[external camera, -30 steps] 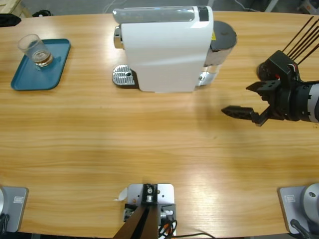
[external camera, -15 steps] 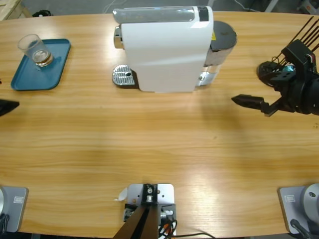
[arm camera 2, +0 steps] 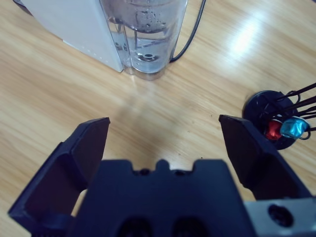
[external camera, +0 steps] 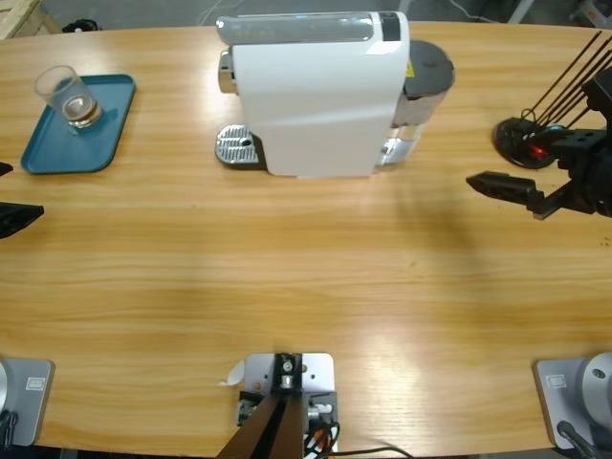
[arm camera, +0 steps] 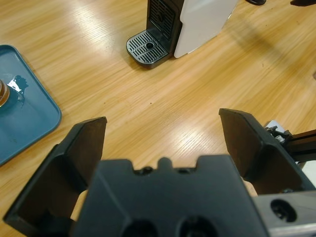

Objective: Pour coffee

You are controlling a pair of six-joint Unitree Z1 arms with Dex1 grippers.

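Note:
A clear glass with a shallow layer of brown coffee stands on a blue tray at the far left. In the left wrist view only the glass's edge shows on the tray. My left gripper enters at the left edge, below the tray, open and holding nothing. The white coffee machine stands at the back middle, its metal drip tray bare. My right gripper hangs open and holding nothing at the right, facing the machine's water tank.
A black capsule stand with thin wire rods sits at the far right, holding red and blue capsules. A black cable runs behind the tank. Bare wooden table stretches between the two grippers.
The right gripper has drawn back to the right, away from the machine. The left gripper has come nearer along the left edge.

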